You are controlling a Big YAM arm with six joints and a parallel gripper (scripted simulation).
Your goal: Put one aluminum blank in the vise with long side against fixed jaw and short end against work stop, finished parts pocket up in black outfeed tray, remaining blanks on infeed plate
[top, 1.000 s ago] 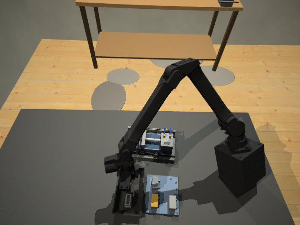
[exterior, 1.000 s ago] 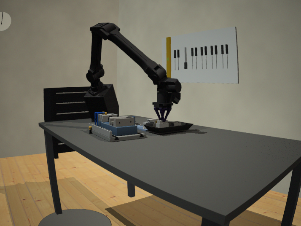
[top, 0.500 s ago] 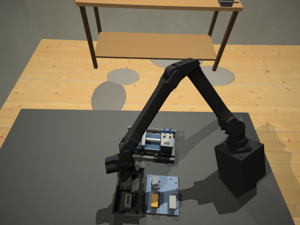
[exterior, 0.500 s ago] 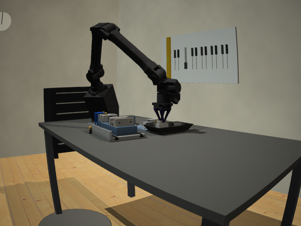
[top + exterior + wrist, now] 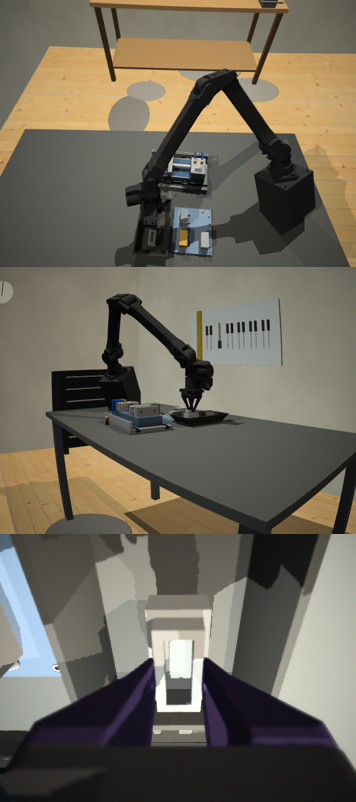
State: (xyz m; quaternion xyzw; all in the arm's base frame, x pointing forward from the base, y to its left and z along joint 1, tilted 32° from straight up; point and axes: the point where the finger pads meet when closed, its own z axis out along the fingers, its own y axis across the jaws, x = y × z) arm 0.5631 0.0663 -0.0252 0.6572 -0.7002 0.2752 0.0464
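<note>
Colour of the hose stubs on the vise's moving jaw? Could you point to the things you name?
Blue hoses [image 5: 195,155] [image 5: 113,407]; best seen in the exterior view.

The top view looked steeply down from above the dark worktable [image 5: 86,184] [image 5: 207,451]. The exterior view looked across it from beyond a corner, farther back. The wrist view faced down close over the black outfeed tray [image 5: 137,241] [image 5: 184,420] [image 5: 65,669], which all three shared.
</note>
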